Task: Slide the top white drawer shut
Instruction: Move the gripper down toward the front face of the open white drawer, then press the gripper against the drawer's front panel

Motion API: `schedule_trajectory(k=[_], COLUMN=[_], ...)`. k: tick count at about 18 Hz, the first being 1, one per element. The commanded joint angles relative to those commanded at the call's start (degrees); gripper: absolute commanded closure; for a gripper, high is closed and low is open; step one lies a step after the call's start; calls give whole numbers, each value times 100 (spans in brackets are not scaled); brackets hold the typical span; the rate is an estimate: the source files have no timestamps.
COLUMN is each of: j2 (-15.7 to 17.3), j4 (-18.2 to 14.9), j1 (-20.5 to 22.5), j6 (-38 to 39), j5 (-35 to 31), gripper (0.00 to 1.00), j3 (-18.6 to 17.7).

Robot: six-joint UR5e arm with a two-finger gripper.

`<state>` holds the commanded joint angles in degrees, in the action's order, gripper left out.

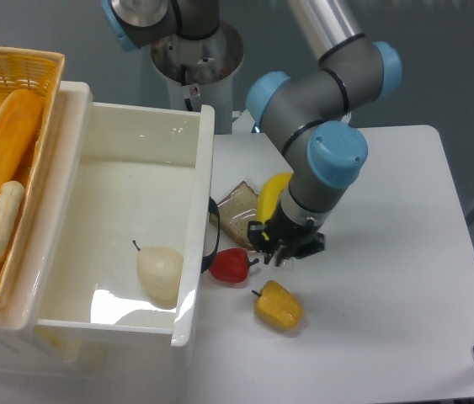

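Observation:
The top white drawer (pixel 68 320) stands pulled out to the right, its front panel (pixel 205 168) facing the table. A thin black curved handle (pixel 214 238) shows on that panel. A pale pear (pixel 159 273) lies inside the drawer. My gripper (pixel 284 247) hangs low over the table, a short way right of the front panel and apart from it, over the bread slice and close to the red pepper. Its fingers point down under the wrist, and I cannot make out the gap between them.
A bread slice (pixel 237 215), a banana (pixel 270 194), a red pepper (pixel 231 266) and a yellow pepper (pixel 277 305) lie just right of the drawer front. A yellow wicker basket (pixel 18 67) with bread sits at the left behind the drawer.

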<state>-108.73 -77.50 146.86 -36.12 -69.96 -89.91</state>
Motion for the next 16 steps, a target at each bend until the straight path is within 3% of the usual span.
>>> schedule_trajectory(k=[4,16], j2=[220,221], j4=[-370,-669], j1=[106,80], j6=[0,97], j5=[360,764], gripper=[100,100], j3=[0,9])
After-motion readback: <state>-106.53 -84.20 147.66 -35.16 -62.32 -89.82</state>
